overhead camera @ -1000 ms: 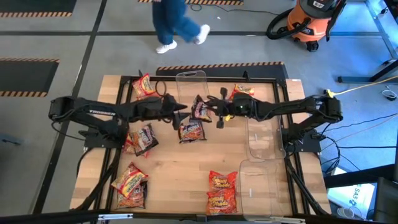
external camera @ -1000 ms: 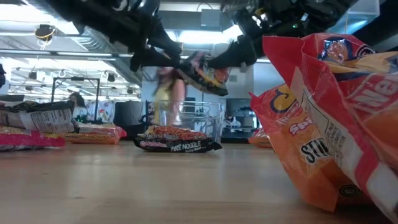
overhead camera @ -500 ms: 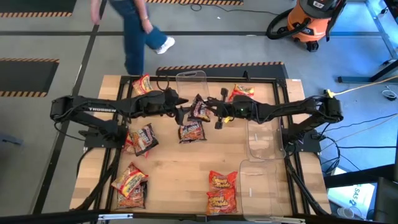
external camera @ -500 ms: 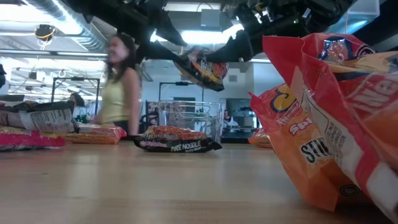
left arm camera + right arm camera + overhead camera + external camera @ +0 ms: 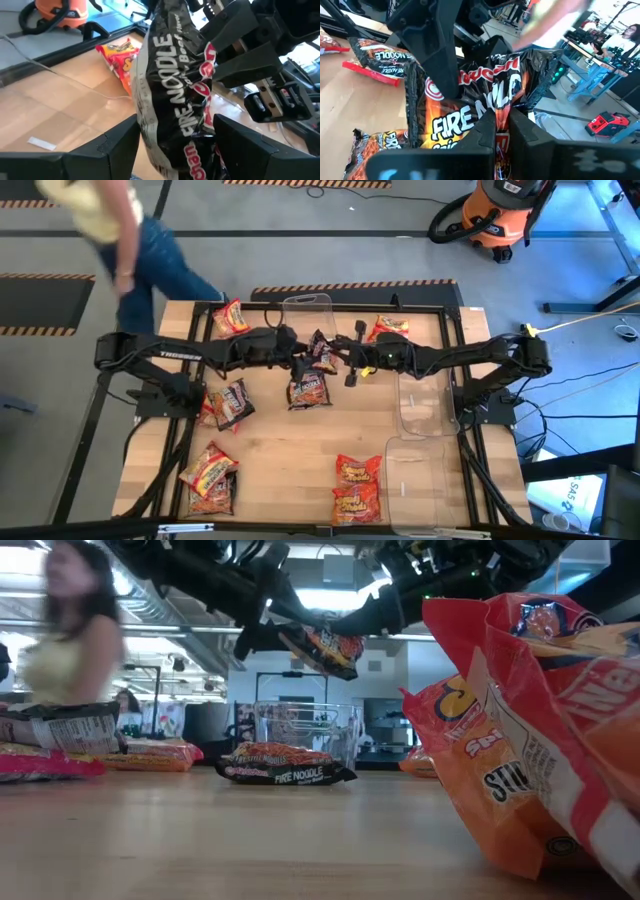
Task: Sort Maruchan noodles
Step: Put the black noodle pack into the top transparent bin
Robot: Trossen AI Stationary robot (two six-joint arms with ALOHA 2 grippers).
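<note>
held packet (image 5: 322, 352): a black Fire Noodle packet, in the air above the far middle of the desk, between the two tools (its print reads clearly in both wrist views)
right tool (image 5: 502, 117): fingers pressed together on one edge of the held packet, carrying it
left tool (image 5: 175, 142): fingers spread wide, one on each side of the held packet, not pinching it
black packet on the desk (image 5: 309, 391): lies flat just near of the held packet, below the tools
other black packet (image 5: 234, 402): on the left side of the desk, partly over a red-orange one
far left packet (image 5: 230, 317): red-orange, at the far left corner
far right packet (image 5: 389, 327): red-orange, beside the right arm
near left pile (image 5: 209, 473): a red and yellow packet partly over a darker orange-brown one
near middle packets (image 5: 357, 488): two red-orange ones, just left of a clear bin
clear bins (image 5: 418, 470): two along the right side, a third (image 5: 305, 312) at the far middle edge
desk (image 5: 280, 460): pale wood, inside a black frame
person (image 5: 120, 230): walking on the floor beyond the far left corner
</note>
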